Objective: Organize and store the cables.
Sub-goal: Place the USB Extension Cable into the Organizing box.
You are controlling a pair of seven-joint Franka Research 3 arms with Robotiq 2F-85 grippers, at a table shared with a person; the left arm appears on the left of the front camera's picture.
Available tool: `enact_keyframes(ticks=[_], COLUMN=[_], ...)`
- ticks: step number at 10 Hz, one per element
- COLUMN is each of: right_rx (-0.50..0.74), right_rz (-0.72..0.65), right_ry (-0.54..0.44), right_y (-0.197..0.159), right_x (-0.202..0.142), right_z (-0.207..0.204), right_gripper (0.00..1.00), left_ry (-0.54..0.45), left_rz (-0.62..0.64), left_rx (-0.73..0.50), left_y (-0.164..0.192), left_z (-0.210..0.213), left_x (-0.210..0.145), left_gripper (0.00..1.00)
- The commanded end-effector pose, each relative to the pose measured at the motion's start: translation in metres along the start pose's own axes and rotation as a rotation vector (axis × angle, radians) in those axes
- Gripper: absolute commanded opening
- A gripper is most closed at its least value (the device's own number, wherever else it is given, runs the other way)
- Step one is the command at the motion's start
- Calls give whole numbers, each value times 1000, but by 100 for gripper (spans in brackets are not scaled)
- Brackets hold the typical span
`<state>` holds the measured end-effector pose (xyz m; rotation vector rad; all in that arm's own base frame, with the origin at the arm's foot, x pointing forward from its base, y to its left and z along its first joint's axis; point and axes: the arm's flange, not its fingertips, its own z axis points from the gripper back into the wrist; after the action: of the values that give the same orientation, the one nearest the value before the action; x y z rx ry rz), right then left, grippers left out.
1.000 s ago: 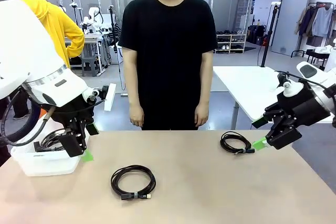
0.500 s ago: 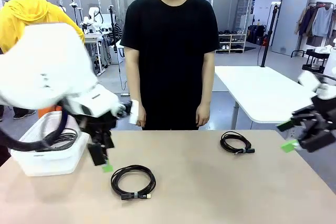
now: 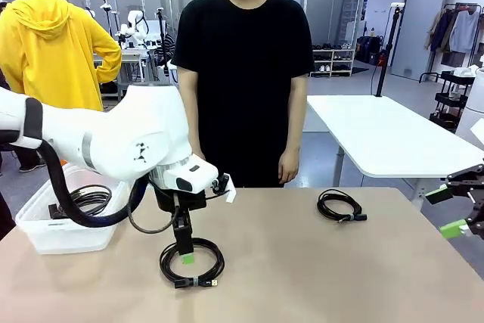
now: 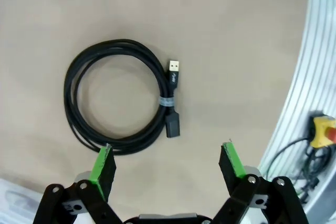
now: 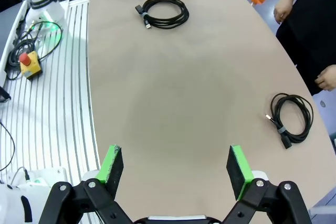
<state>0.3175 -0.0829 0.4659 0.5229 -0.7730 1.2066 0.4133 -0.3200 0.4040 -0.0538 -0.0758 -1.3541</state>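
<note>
A coiled black cable bound by a small tie lies on the tan table near the front edge. My left gripper hangs open just above it, pointing down. In the left wrist view the same cable lies beyond my open left gripper, its USB plug pointing away. A second coiled cable lies at the far right of the table. My right gripper stands open at the right edge, apart from it. In the right wrist view that second cable lies right of my open right gripper.
A translucent white bin at the table's left end holds more coiled cables. A person stands at the far side, hands hanging by the table edge. A yellow emergency-stop box sits on the ribbed rail beside the table.
My left arm swung from the bin rightwards and now hovers over the front cable. My right gripper pulled back to the right, away from the second cable. Both stayed open.
</note>
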Motion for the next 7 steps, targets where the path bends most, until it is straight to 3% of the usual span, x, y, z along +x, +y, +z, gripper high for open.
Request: enact_keyframes(ticks=[1,3,7], right_rx=[-14,-14,-14], right_rz=[-24,-24,-24], right_ry=[-4,-4,-4], right_y=[1,1,1], right_x=[5,5,5], right_z=[5,5,5], right_gripper=[100,100,100], left_ry=[3,15,50], left_rz=[-25,-66,-82], left_rx=[56,89,29], left_y=[5,9,4], left_z=[-14,-31,-66], left_x=[5,4,9], left_gripper=[100,100,100])
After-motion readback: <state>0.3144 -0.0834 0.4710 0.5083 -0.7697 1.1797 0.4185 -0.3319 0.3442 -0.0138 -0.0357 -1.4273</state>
